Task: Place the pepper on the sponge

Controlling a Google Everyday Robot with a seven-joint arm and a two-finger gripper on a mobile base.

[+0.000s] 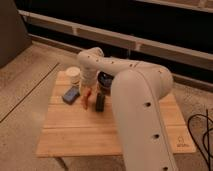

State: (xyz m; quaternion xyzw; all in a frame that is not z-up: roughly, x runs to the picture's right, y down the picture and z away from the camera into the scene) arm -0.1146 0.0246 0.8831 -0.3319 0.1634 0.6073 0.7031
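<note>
The pepper (86,99) is a slim orange-red piece on the wooden table (75,135), tilted, just right of the sponge. The sponge (70,94) is a flat blue block lying near the table's left edge. My gripper (89,89) comes down from the white arm directly over the pepper's upper end but is still well above it. The arm's end hides the gap between the gripper and the pepper. Pepper and sponge lie a short gap apart.
A black rectangular bar (100,103) lies just right of the pepper. A white round cup (73,75) stands behind the sponge, and a dark bowl (105,80) sits behind the bar. My large white arm (142,105) covers the table's right side.
</note>
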